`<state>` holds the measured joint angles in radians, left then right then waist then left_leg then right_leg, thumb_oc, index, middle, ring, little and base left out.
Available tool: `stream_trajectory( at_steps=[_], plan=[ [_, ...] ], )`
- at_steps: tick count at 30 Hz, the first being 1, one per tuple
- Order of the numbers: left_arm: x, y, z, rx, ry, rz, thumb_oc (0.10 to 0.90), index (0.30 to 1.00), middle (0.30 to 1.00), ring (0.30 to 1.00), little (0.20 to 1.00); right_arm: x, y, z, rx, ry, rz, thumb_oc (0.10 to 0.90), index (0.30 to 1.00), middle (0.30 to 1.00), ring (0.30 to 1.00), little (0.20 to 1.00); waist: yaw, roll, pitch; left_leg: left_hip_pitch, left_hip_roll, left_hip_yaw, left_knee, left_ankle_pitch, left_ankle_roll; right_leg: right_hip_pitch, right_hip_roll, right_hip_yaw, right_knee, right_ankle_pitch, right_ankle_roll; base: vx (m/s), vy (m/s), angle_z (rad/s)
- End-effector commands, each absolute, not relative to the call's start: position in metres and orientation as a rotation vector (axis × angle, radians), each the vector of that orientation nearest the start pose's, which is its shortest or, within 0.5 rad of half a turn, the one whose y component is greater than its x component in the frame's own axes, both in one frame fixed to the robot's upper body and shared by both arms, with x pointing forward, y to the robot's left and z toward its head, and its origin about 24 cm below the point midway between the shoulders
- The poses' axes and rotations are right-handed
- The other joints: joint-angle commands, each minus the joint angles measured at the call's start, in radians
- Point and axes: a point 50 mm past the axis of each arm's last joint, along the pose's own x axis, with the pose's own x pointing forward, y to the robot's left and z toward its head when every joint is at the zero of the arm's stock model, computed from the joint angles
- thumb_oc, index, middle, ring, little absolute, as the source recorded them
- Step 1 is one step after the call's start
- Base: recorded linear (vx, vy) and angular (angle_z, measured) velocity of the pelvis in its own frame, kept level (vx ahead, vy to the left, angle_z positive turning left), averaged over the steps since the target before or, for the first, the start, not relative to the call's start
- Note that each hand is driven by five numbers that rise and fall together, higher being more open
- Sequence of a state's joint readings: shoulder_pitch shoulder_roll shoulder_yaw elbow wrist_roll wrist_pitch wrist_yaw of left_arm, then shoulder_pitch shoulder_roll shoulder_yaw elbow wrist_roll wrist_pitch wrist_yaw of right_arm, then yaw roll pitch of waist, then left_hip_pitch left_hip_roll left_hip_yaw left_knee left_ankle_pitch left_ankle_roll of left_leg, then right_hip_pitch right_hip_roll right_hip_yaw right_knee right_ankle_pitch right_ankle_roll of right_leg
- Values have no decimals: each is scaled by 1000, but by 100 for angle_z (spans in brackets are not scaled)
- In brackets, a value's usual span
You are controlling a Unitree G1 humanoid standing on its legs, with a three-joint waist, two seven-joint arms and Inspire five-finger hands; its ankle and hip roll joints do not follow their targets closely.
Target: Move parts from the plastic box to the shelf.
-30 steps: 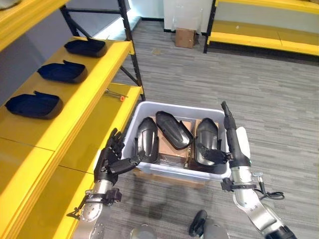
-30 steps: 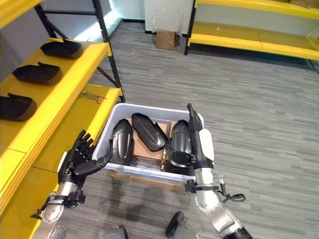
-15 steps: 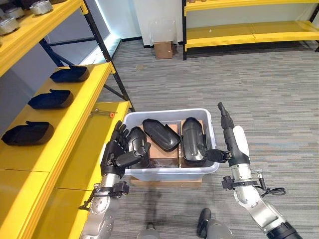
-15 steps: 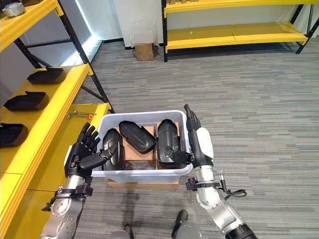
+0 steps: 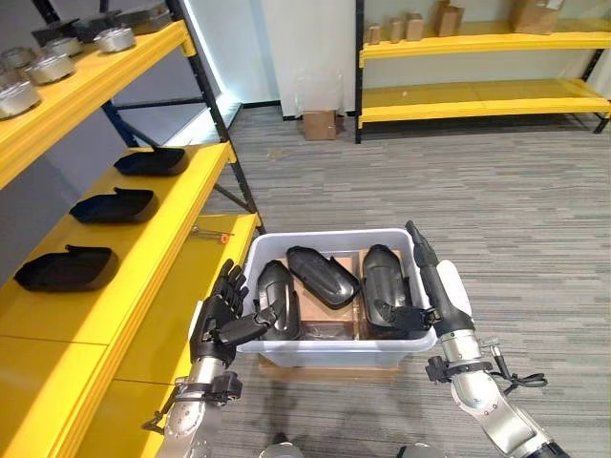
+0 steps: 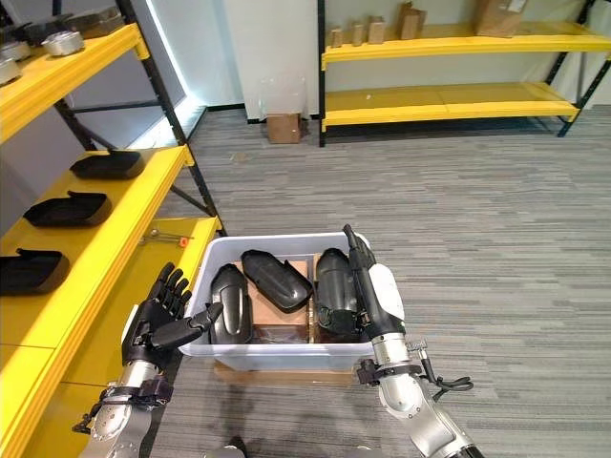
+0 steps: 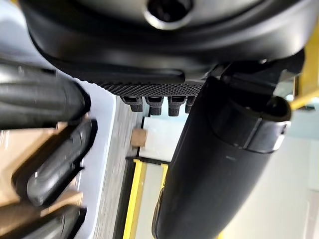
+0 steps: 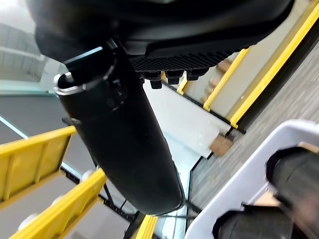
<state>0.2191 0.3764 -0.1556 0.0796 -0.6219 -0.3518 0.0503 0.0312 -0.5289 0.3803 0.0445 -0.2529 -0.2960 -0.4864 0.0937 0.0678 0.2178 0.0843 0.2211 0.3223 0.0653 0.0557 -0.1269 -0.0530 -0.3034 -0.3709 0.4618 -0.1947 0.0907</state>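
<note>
Shelf [image 5: 143,239]: yellow, on my left; three dark parts [image 5: 67,269] lie on its middle level in a row, well apart from one another.
Upper level: round metal pieces [image 5: 116,38] stand along it.
Lower level: a small tool with an orange tip [image 5: 212,234] lies near the box's far left corner.
Left hand [image 5: 221,315]: my fingers are straight and spread, just off the left side of the box; my thumb reaches over the rim, above the nearest part inside. I grasp nothing.
Box [image 5: 325,349]: pale plastic, on a brown cardboard box just beside the shelf, between my two hands.
Parts in box: three dark parts [image 5: 323,277] lie on brown cardboard, one at the left wall, one tilted in the middle, one at the right wall.
Right hand [image 5: 431,281]: my fingers are straight above the right rim of the box, pointing away from me; my thumb hooks over the rim. Nothing is clenched.
Far shelf [image 5: 477,91]: yellow, across the room, with small cartons [image 5: 446,19] on its top level.
</note>
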Motion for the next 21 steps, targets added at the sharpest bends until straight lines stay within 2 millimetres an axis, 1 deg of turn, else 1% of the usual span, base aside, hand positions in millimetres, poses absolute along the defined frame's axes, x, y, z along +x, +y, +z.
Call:
stream_trajectory(
  at_steps=[1,3,4,6,8,13,14,15,16,18,20,21],
  plan=[
    [208,220,57,-243,-254,16,900,1000,1000,1000,1000,236,-168,88,-559,-522,-14,900,1000,1000,1000,1000,18,11,-40,-74,65,-24,-25,40,9,83,62,-72,15,-85,-24,248,278,9],
    [206,220,57,-245,-255,11,900,1000,1000,1000,1000,234,-169,87,-562,-516,-11,900,1000,1000,1000,1000,20,9,-39,-82,45,-31,-11,25,18,81,55,-71,18,-85,-18,271,260,12],
    [204,222,57,-246,-260,11,900,1000,1000,1000,1000,231,-171,86,-570,-506,-3,900,1000,1000,1000,1000,22,6,-36,-89,22,-40,3,10,30,77,43,-68,24,-82,-9,263,251,15],
    [203,225,57,-252,-263,9,900,1000,1000,1000,1000,229,-173,86,-575,-495,3,900,1000,1000,1000,1000,24,4,-36,-90,3,-42,8,0,39,79,37,-65,19,-79,-2,271,251,12],
    [198,231,58,-259,-272,14,900,1000,1000,1000,1000,226,-174,84,-581,-476,23,900,1000,1000,1000,1000,31,-4,-35,-93,-32,-47,20,-23,59,88,35,-54,5,-76,11,312,264,10],
    [197,233,60,-262,-277,4,900,1000,1000,1000,1000,225,-170,85,-577,-488,51,900,1000,1000,1000,1000,45,-18,-34,-111,-54,-60,46,-47,79,96,34,-44,-3,-75,21,174,135,5],
    [199,233,60,-255,-269,-3,900,1000,1000,1000,1000,227,-167,87,-573,-504,59,900,1000,1000,1000,1000,58,-30,-34,-124,-65,-64,62,-61,91,106,39,-44,-10,-77,26,148,101,2],
    [200,233,60,-252,-268,-4,900,1000,1000,1000,1000,227,-166,87,-570,-509,59,900,1000,1000,1000,1000,63,-34,-35,-127,-68,-65,66,-65,94,111,40,-45,-14,-76,28,183,131,5],
    [201,232,59,-249,-263,-9,900,1000,1000,1000,1000,229,-163,89,-567,-521,56,900,1000,1000,1000,1000,73,-44,-36,-134,-77,-67,76,-75,104,121,41,-47,-19,-75,34,113,109,5],
    [203,231,59,-244,-259,-25,900,1000,1000,1000,1000,232,-160,91,-563,-533,47,900,1000,1000,1000,1000,82,-57,-36,-136,-91,-65,84,-90,121,126,40,-43,-10,-70,45,102,145,3],
    [207,227,61,-204,-261,-69,900,1000,1000,1000,1000,237,-158,94,-562,-551,29,900,1000,1000,1000,1000,88,-78,-42,-136,-121,-56,89,-115,151,134,44,-27,9,-52,65,86,191,-3],
    [208,226,61,-204,-260,-76,900,1000,1000,1000,1000,238,-158,94,-561,-554,26,900,1000,1000,1000,1000,88,-83,-44,-136,-128,-54,91,-122,156,140,47,-25,11,-47,67,87,237,-19]
  ],
)
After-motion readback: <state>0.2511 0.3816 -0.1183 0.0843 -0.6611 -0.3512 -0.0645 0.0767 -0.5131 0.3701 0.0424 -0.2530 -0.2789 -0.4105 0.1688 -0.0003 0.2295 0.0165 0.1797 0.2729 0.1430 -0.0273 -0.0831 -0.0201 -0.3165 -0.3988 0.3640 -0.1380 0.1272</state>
